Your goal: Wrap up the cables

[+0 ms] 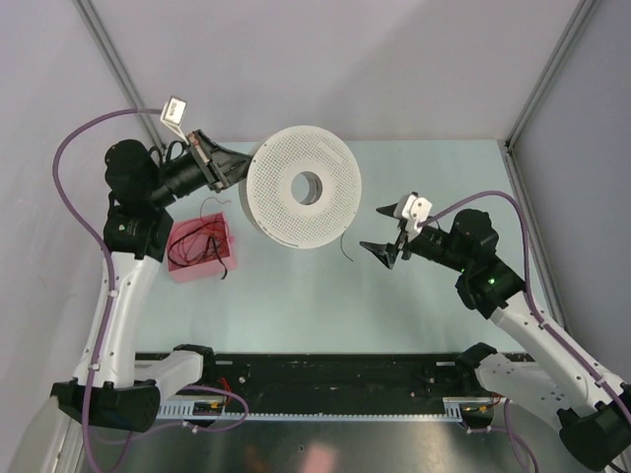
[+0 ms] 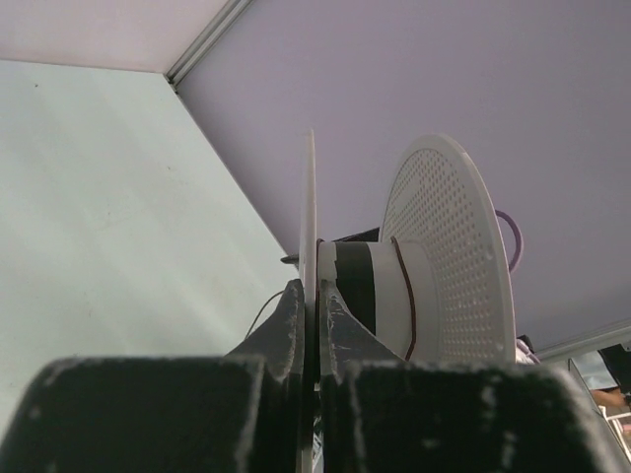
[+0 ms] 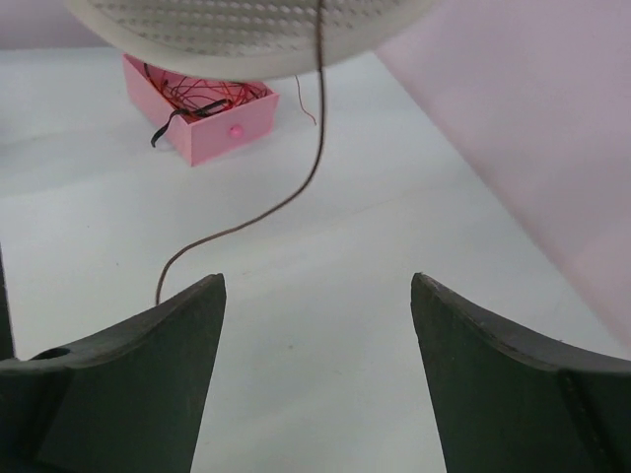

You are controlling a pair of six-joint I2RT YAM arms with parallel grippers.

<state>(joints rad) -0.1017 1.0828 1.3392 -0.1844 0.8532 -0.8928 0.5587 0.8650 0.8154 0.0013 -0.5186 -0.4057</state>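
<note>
Table [image 1: 296,296]: lying pale.
Cable [image 3: 319,118]: dangling limp, hair-thin; probably wanting pinching near loose end.
Left pincer [image 2: 312,296]: clamping spool [image 1: 286,212].
Right pincer [image 3: 317,286]: gaping, empty.

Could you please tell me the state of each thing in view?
Pale grey perforated round plastic spool: clamped by one flange, thin wire round its core.
Left gripper: fingers shut on the spool's flange.
Right gripper: fingers open, holding nothing.
Thin dark brown wire: hanging loose from spool, end in midair.
Pink open box: holding tangled red and black wires.
</note>
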